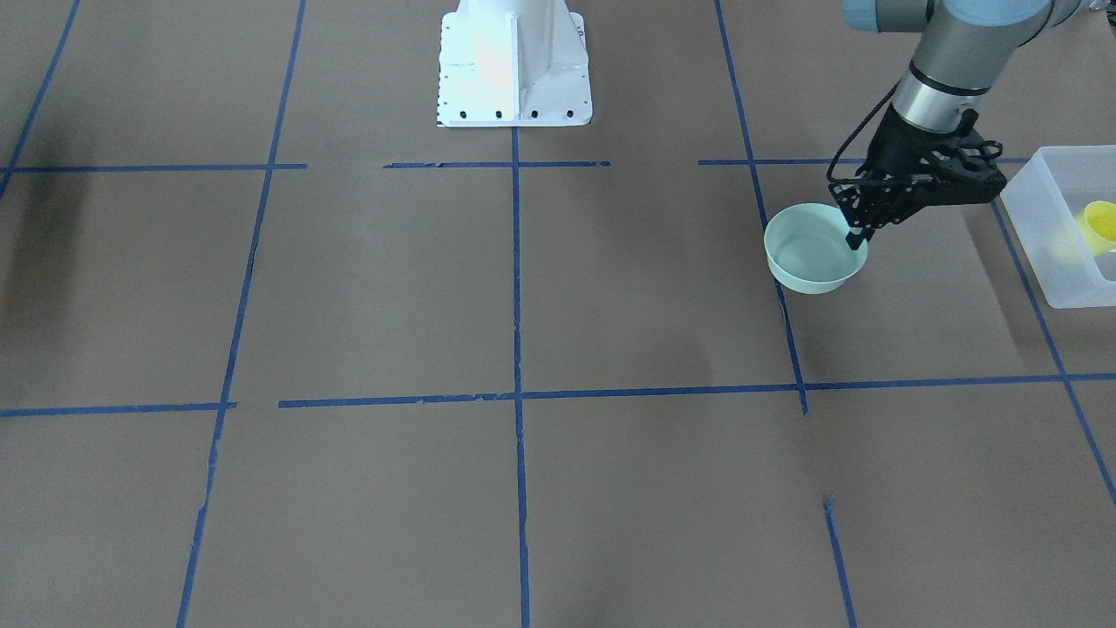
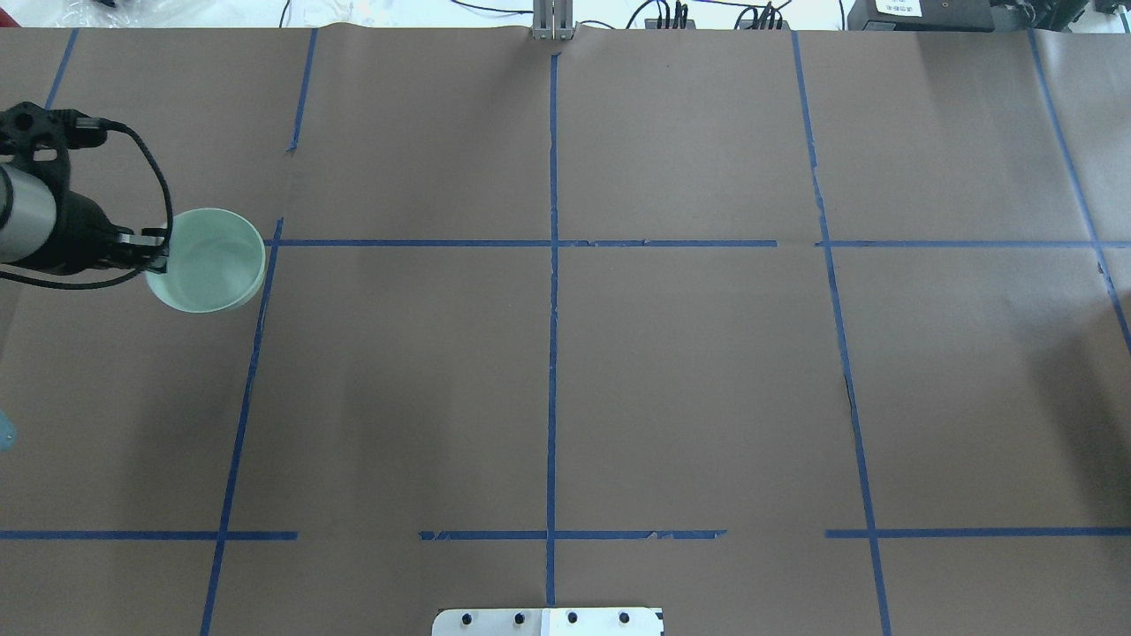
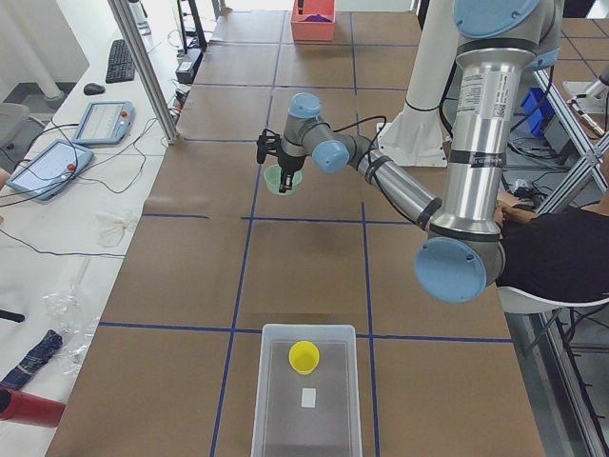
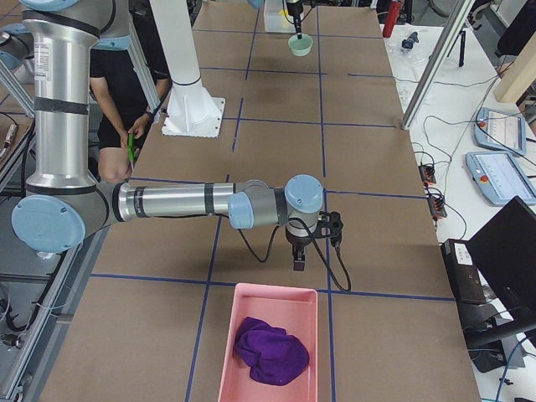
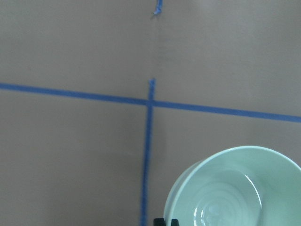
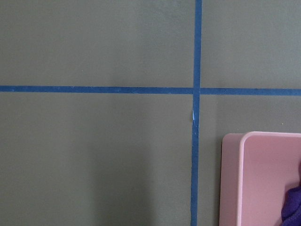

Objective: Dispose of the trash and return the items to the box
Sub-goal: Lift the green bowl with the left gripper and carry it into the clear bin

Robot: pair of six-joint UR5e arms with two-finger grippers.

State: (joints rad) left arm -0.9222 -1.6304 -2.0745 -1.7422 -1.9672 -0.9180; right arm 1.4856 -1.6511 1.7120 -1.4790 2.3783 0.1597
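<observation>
Mint-green bowl (image 5: 235,188) fills the lower right corner of the left wrist camera, closest to the lens, opening upward, with pale rings showing on its inside bottom. The left gripper (image 1: 858,241) is clenched on the bowl's rim, on the side toward the box: one black finger reaches down inside the bowl and the other sits outside its wall. The bowl's base is clear of the table. The bowl is over the robot's left half of the table (image 2: 689,380), just left of a crossing of blue tape lines (image 2: 551,353) in the overhead view.

Farther left, at the table's end, stands the box (image 3: 328,428), a frosted translucent bin (well apart from the bowl, with bare brown paper between them). Inside it the yellow cup (image 3: 304,356) lies in the half nearer the bowl, and a small white label (image 3: 308,397) lies on the bin's floor just beyond the cup.

The robot's white base (image 1: 514,61) stands at the middle of the table's robot side.

At the opposite, right end of the table, the right gripper (image 4: 299,266) hangs pointing down over the brown paper, just beside the inner short edge of a pink tray (image 4: 228,352). Whether its fingers are apart or together cannot be told, since only the side camera catches it and the wrist view shows no fingers. A crumpled purple cloth (image 4: 268,350) lies in the pink tray.
</observation>
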